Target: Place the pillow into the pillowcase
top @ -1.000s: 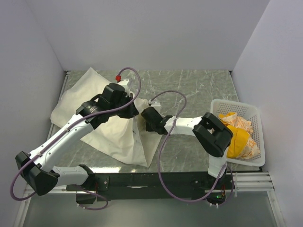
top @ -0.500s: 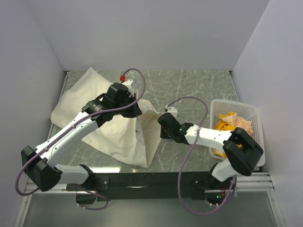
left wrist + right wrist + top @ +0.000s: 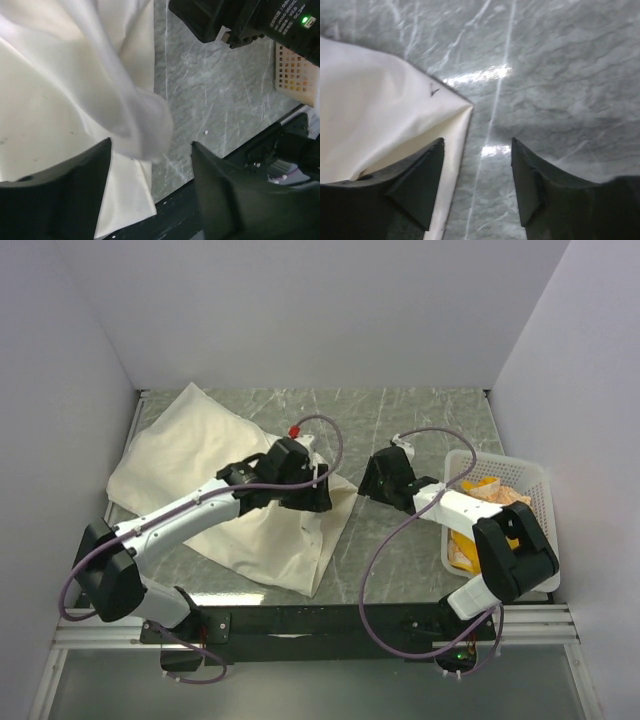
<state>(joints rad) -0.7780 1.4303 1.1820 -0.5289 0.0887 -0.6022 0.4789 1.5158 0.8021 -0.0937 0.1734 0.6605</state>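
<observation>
The pillowcase lies as a wrinkled plain cream sack across the left half of the marble table, one corner pulled out toward the middle. No printed pillow shows; it is hidden or out of view. My left gripper hovers over that right-hand corner, open. In the left wrist view a blurred fold of the pillowcase hangs just above the left gripper, with the jaws apart. My right gripper is open just right of the corner. The right wrist view shows the pillowcase corner beside the left finger of the right gripper, bare marble between the jaws.
A white plastic basket with orange and yellow crumpled things stands at the right edge, partly under the right arm. White walls close the back and both sides. A black rail runs along the near table edge.
Both grippers have gone from shut to open and let the pillowcase edge go. Both moved right, drawing the cloth's corner toward the middle; the right gripper has backed off toward the basket.
</observation>
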